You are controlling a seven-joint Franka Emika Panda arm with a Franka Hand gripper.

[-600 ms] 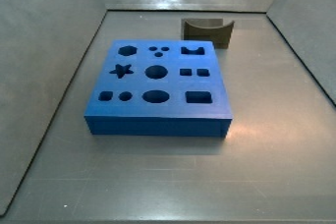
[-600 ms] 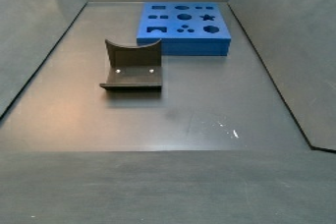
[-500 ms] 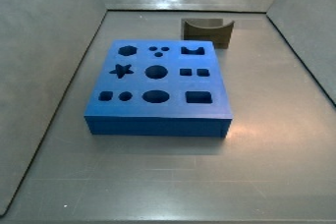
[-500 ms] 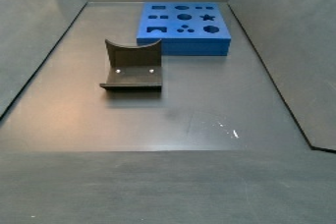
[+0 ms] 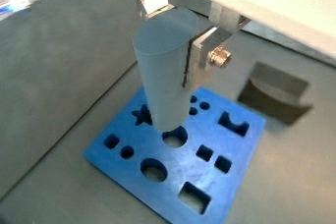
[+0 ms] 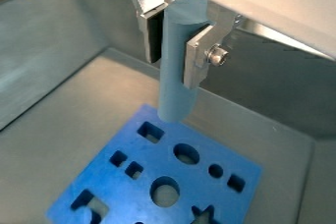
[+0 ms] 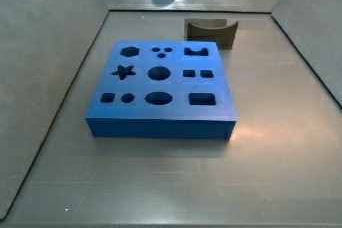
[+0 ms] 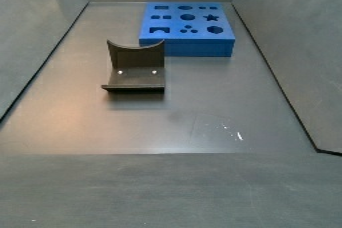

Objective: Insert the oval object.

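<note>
Oval object [image 5: 165, 76] is pinched upright in your gripper [image 5: 182, 33], high above the blue block [image 5: 178, 154]; grasp done, lowering into its oval hole remains.

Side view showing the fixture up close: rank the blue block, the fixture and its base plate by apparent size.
1. Blue block, though farther away.
2. Fixture as a whole.
3. Its base plate, only a thin strip here.
The gripper and held oval object are out of this view.
</note>
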